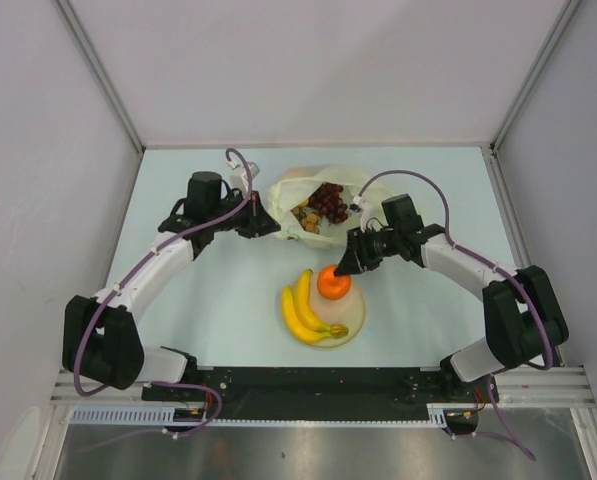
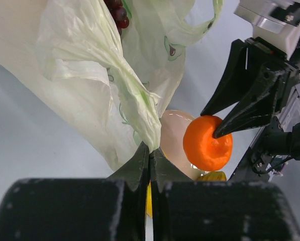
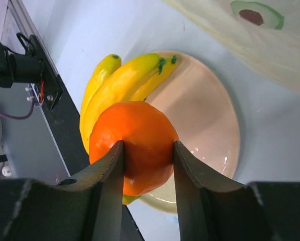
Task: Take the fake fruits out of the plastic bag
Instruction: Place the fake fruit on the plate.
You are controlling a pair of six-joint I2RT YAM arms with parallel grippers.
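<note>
The pale yellow-green plastic bag [image 1: 313, 195] lies at the back middle of the table, its mouth open toward the arms. Dark purple grapes [image 1: 327, 201] and small brown bits [image 1: 307, 220] show inside it. My left gripper [image 1: 271, 226] is shut on a fold of the bag's edge [image 2: 144, 113]. My right gripper [image 3: 148, 150] is shut on the orange [image 3: 132, 145], holding it just above the cream plate [image 1: 353, 325]. Yellow bananas [image 1: 303, 310] lie on the plate's left side. In the left wrist view the orange [image 2: 207, 143] hangs between the right fingers over the plate [image 2: 175, 135].
The black rail [image 1: 318, 385] with both arm bases runs along the near edge. White walls close the table at the back and sides. Bare table surface [image 1: 208, 300] lies left of the plate.
</note>
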